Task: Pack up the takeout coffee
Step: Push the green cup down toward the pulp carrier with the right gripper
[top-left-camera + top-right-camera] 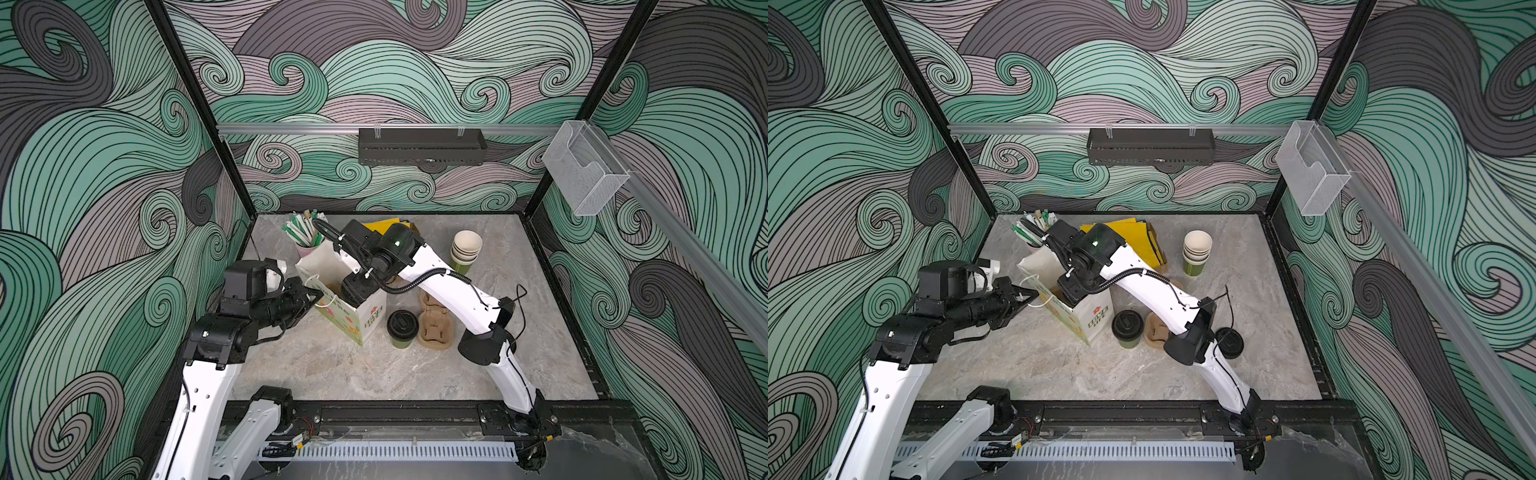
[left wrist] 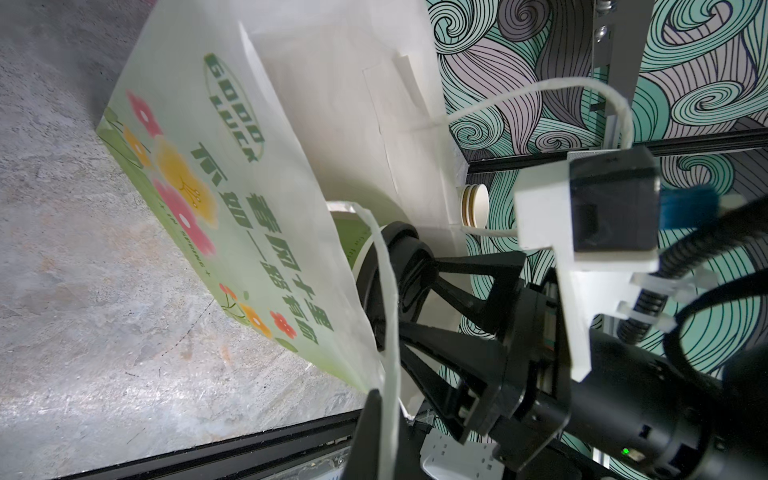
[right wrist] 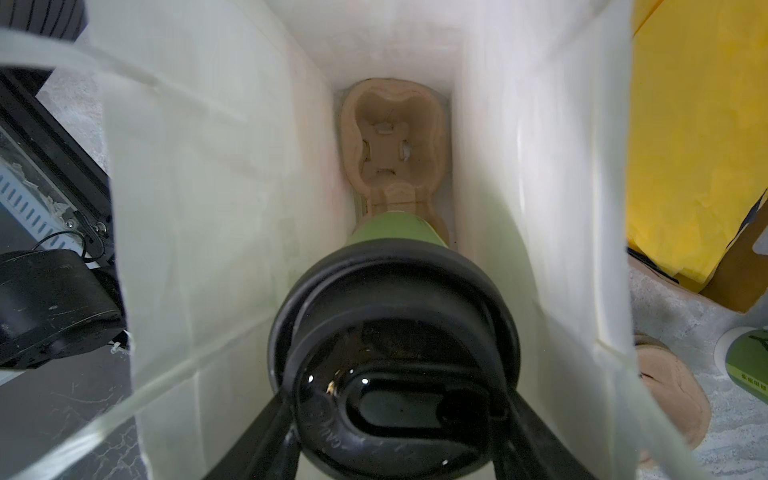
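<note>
The takeout coffee (image 3: 395, 226), a green cup with a black sip lid (image 3: 395, 311), hangs inside the white flowered paper bag (image 1: 365, 324) (image 1: 1096, 318). My right gripper (image 3: 399, 407) (image 1: 357, 291) reaches down into the bag and is shut on the cup's lid rim. The cup's lower end is still well above the near pocket of a brown pulp carrier (image 3: 395, 124) on the bag's floor. My left gripper (image 2: 384, 415) (image 1: 309, 297) (image 1: 1025, 297) is shut on the bag's white string handle (image 2: 386, 291) at the bag's left rim. The left wrist view shows the cup (image 2: 349, 237) through the bag's mouth.
A second lidded green cup (image 1: 402, 328) (image 1: 1127, 328) stands beside the bag next to another pulp carrier (image 1: 434, 328). A loose black lid (image 1: 1229, 343) lies to the right. Stacked lidless cups (image 1: 465, 251), a straw holder (image 1: 305, 235) and yellow sheets (image 1: 1125, 237) sit at the back.
</note>
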Robot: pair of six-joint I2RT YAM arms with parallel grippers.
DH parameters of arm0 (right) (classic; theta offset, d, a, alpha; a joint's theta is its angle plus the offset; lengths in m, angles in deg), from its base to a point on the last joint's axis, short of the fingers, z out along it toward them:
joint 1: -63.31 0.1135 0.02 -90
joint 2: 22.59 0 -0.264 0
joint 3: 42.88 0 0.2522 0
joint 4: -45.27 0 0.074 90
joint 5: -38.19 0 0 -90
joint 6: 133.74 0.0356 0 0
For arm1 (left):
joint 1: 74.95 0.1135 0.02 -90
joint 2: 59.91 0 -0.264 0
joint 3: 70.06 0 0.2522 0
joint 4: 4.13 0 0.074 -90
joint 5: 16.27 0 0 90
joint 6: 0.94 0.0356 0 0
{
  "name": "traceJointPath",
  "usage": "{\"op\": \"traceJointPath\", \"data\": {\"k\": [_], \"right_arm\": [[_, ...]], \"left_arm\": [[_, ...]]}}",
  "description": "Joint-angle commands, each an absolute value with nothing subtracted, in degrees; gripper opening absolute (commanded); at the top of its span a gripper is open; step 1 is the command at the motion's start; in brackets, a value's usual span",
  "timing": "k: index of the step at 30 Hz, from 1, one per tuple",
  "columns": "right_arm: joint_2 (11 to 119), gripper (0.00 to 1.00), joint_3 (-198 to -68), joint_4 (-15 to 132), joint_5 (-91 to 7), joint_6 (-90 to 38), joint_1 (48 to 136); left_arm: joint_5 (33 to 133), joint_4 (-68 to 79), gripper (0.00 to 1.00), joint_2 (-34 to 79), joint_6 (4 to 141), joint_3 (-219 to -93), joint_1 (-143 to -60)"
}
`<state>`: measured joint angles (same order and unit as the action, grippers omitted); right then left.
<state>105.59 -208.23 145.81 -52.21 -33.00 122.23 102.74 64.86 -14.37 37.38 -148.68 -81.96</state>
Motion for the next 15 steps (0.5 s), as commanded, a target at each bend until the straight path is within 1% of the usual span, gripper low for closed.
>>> {"op": "traceJointPath", "data": {"k": [1, 8, 15], "right_arm": [[106.0, 0.59, -209.1, 148.4, -52.3, -32.4, 122.2], [109.6, 0.58, -211.6, 148.4, -52.7, -32.2, 122.2], [111.3, 0.58, -211.4, 148.3, -53.8, -32.0, 122.1]], "left_arm": [[103.7, 64.4, 0.0, -14.8, 37.3, -148.9, -82.4], [103.5, 64.2, 0.0, -14.7, 37.3, -149.0, -82.4], [102.4, 64.5, 0.0, -14.8, 37.0, -148.9, -82.5]]}}
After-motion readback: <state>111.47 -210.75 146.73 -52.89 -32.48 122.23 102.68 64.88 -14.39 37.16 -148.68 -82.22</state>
